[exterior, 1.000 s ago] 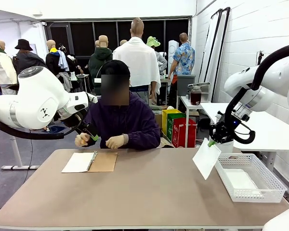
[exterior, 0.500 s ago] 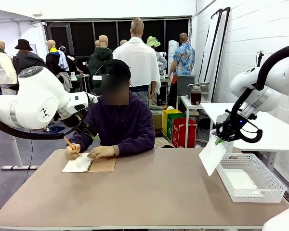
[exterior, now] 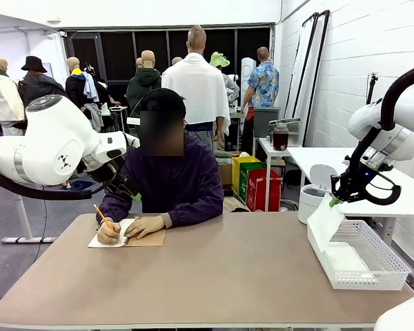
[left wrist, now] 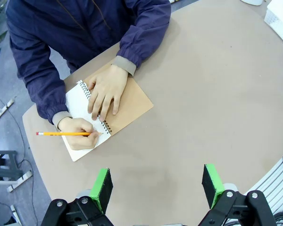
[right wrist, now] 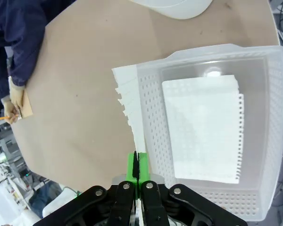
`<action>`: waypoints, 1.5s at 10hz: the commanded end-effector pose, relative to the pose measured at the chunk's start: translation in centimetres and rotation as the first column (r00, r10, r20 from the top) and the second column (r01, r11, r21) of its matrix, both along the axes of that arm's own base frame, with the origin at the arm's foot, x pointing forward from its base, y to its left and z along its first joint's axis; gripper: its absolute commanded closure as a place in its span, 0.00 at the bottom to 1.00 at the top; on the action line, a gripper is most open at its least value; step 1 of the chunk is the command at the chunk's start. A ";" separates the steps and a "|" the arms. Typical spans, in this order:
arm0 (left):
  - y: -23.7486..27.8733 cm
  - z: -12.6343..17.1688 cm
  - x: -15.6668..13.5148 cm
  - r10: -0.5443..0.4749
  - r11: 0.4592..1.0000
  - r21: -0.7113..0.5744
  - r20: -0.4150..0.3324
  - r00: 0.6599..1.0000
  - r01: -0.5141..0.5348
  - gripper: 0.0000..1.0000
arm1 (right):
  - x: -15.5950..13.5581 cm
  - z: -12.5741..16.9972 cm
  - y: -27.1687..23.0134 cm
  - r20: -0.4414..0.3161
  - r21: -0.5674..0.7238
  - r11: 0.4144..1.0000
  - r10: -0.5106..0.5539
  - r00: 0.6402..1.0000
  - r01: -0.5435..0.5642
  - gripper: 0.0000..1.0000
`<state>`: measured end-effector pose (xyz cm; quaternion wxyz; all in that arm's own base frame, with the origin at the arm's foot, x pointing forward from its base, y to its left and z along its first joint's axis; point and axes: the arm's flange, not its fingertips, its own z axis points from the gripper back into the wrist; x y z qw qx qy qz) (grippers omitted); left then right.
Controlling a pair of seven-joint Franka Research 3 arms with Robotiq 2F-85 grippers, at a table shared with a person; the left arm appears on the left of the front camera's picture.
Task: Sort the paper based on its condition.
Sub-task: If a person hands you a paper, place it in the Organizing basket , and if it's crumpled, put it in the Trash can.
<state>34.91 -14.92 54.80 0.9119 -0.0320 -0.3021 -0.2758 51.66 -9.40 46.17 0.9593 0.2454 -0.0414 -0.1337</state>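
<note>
Bright, even overhead light, soft faint shadows, sharp focus; both wrist views bow at their edges.

Paper (exterior: 322, 227) hides basket (exterior: 370, 280) left wall (front view); notebook (left wrist: 132, 107) partly under person's hand (left wrist: 105, 89).

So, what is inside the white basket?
A flat white sheet lies in the basket; whether more lie under it is hidden. The right gripper holds another sheet at the rim.

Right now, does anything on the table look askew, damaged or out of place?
Only the held sheet: pinched in the right end effector, it hangs tilted at the rim of the white basket, not yet inside, one edge ragged with torn holes. The sheet in the basket lies flat. Nothing is spilled.
</note>
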 end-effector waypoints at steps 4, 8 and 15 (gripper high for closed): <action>0.1 0.0 0.1 0.000 1.000 -0.002 -0.002 1.000 0.000 0.00 | 0.4 -1.3 -1.7 -0.013 -0.031 0.998 0.059 0.998 -0.060 1.00; 0.1 0.0 0.1 0.000 1.000 -0.002 -0.002 1.000 0.000 0.00 | -0.9 -3.6 -2.0 -0.061 -0.042 0.992 0.115 0.991 -0.118 1.00; 0.1 0.0 0.1 0.000 1.000 -0.002 -0.002 1.000 0.000 0.00 | -0.6 -4.3 -3.4 -0.072 -0.086 0.983 0.158 0.985 -0.164 1.00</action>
